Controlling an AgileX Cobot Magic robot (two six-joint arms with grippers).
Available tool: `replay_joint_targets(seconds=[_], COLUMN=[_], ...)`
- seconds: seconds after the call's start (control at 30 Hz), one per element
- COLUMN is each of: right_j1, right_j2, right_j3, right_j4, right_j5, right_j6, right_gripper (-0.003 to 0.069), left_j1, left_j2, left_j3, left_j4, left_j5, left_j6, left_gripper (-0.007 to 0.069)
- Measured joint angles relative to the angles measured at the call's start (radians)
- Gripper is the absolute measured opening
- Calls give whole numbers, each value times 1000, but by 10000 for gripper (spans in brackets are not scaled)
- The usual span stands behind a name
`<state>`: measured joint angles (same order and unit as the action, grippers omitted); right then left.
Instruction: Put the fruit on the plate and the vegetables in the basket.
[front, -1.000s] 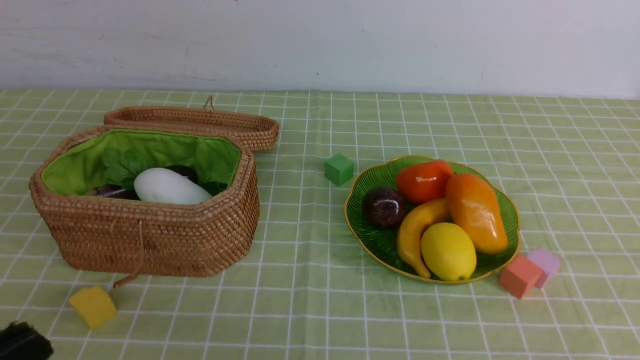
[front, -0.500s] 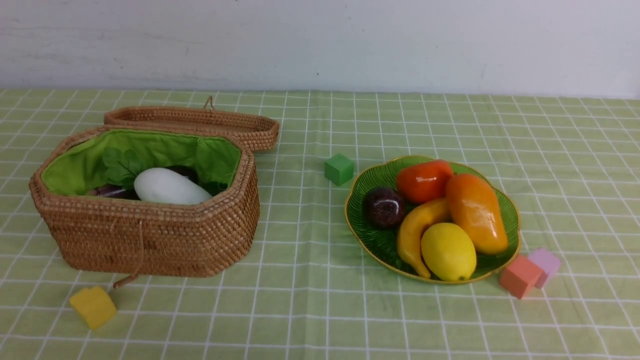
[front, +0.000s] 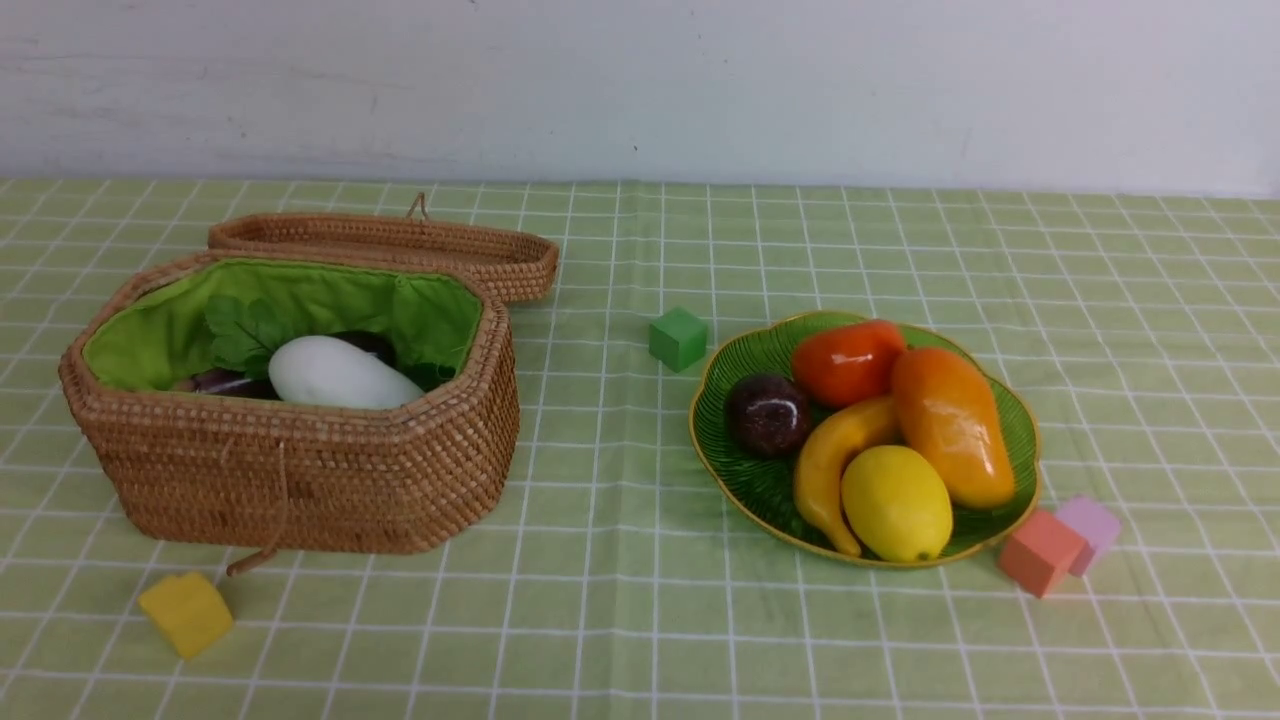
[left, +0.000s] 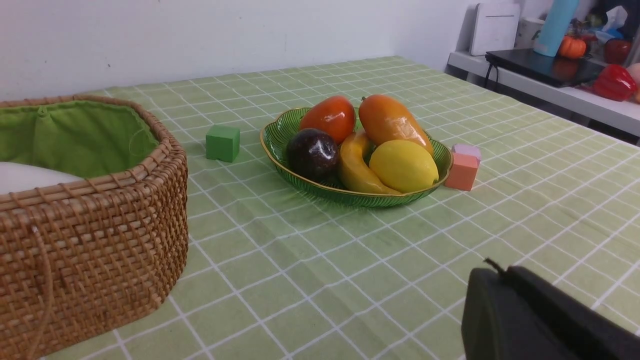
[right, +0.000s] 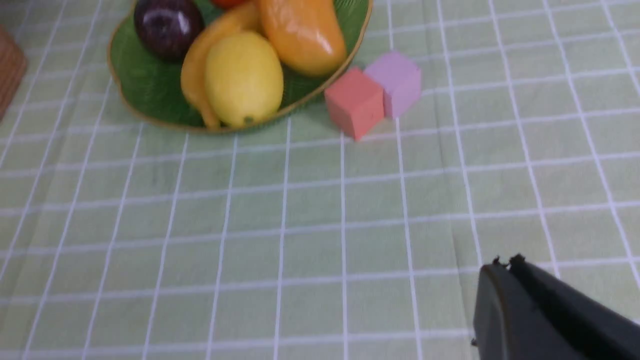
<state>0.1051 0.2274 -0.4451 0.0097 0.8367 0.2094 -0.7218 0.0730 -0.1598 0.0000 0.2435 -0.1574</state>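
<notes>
Both end effectors are shut and hold nothing: the left end effector (left: 505, 285) and the right end effector (right: 505, 272) show only in their wrist views.

Hazard: a low sweep by the right end effector could strike the pink block (front: 1040, 552) just ahead of it and nudge the plate (front: 765, 480) (glossy, rounded fruit would likely roll).

The plate, ribbed translucent green with a gold rim, lies well ahead of both end effectors. It carries banana (front: 830, 465), lemon (front: 896, 503), mango (front: 950, 425), persimmon (front: 846, 362) and mangosteen (front: 767, 414).

The woven wicker basket (front: 300, 480), cloth-lined, holds the smooth white radish (front: 335, 374); other vegetables are mostly hidden.
</notes>
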Motion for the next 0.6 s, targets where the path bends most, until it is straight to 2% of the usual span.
replay_joint_targets(seconds=[0.13, 0.17, 0.2, 0.27, 0.6], right_j1=[-79, -82, -101, -123, -139], right_j2=[-127, -139, -177, -221, -238], right_j3=[247, 272, 355, 443, 469], right_j4=[22, 23, 28, 29, -40], right_j5=[-336, -352, -461, -538, -473], right_j6=[0, 0, 0, 0, 0], right_gripper=[-19, -19, -19, -19, -19], left_j1=[0, 0, 0, 0, 0], left_j2=[0, 0, 0, 0, 0], left_j3=[0, 0, 0, 0, 0], left_j4=[0, 0, 0, 0, 0], left_j5=[0, 1, 1, 1, 3], left_j6=[0, 0, 0, 0, 0], left_gripper=[-13, -13, -13, -13, -13])
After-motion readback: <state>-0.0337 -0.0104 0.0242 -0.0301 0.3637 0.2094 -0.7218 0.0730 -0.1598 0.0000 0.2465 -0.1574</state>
